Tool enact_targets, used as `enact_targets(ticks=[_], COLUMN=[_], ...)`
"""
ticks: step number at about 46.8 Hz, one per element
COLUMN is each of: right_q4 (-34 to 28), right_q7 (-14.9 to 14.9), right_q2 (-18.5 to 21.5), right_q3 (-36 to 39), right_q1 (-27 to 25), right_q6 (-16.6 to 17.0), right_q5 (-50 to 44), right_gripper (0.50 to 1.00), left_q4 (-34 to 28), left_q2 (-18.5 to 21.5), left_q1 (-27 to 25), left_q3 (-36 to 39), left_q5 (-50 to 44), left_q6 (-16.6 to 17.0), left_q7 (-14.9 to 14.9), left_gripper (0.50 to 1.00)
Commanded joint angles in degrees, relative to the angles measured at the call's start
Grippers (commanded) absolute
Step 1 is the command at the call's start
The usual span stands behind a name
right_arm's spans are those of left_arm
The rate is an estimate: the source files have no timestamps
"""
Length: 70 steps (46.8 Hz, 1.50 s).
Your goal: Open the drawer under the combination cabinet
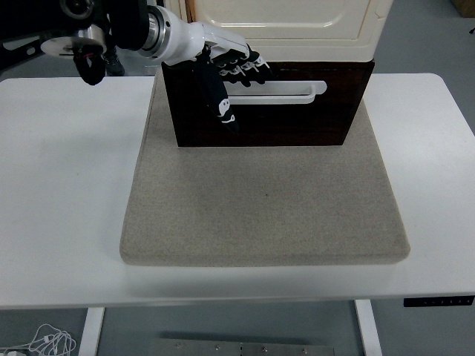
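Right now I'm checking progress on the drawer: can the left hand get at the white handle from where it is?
Probably yes. The left hand is already at the left end of the white handle on the dark drawer, its fingers reaching over the drawer's top edge, and nothing blocks it.

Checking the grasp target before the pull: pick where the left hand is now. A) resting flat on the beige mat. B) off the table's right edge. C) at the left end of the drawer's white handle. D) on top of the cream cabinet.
C: the left hand has its fingers at the left end of the white handle on the dark drawer front.
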Motion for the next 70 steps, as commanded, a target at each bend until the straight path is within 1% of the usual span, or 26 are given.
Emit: enact_targets(ticks=[1,6,14,22,27,34,51,70], right_q4=[0.00,0.00,0.00,0.00,0.00,0.00,0.00,0.00], right_q7=[0.00,0.00,0.00,0.00,0.00,0.00,0.00,0.00], right_q2=[0.00,0.00,0.00,0.00,0.00,0.00,0.00,0.00], right_q3=[0.00,0.00,0.00,0.00,0.00,0.00,0.00,0.00], right_q1=[0.01,0.01,0.01,0.01,0.01,0.01,0.01,0.01], right_q6=[0.00,0.00,0.00,0.00,0.00,0.00,0.00,0.00], right_q5=[0.00,0.00,0.00,0.00,0.00,0.00,0.00,0.00], right_gripper=[0.926,0.926,0.926,0.926,0.926,0.926,0.926,0.926], left_q4=[0.10,0.18,0.27,0.27,0.36,0.53,1.15,2.91], left_q2=[-0.85,-1.73,-2.08,-3.22,-3.40,-3.49,-4.98,-5.07], left_q1=[0.51,1.12,1.21,1.83,1.92,2.00,3.85,4.38], left_q3=[-0.02,0.06,-0.02,-0.02,0.07,0.07,0.15,0.33], left_q5=[0.01,0.10,0.18,0.18,0.18,0.27,1.06,1.15], left_q6=[1.10,2.77,3.21,6.11,6.64,8.22,9.19,9.19], left_q7=[0.04,0.13,0.13,0.13,0.13,0.13,0.13,0.13], left_gripper=[1.000,1.000,1.000,1.000,1.000,1.000,1.000,1.000])
